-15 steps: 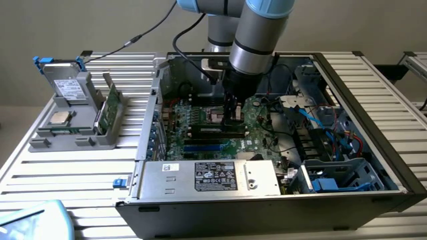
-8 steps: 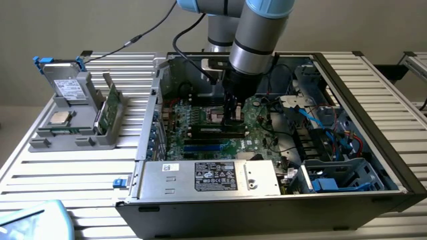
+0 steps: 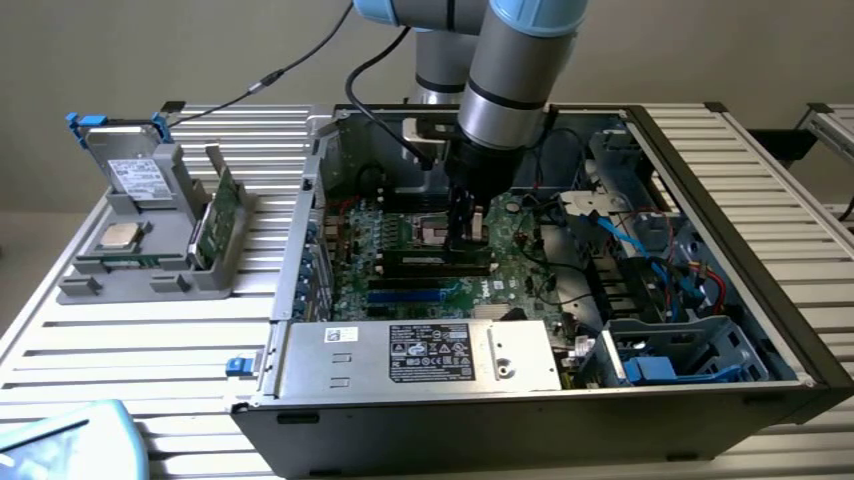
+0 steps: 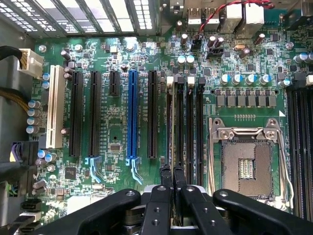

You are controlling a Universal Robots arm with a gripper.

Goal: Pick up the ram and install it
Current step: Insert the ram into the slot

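Wrist view | jaws nearly together, pinching ram edge-on | over memory slots beside processor socket

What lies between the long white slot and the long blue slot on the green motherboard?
A long black slot, another and a short black slot, in the wrist view.

Matt black gripper over a glossy green motherboard with a smooth blue plastic slot and a bright bare-metal processor socket; dark painted metal case, dull silver metal power supply with paper label, ribbed pale metal table, grey matt plastic holder at the exterior view's left
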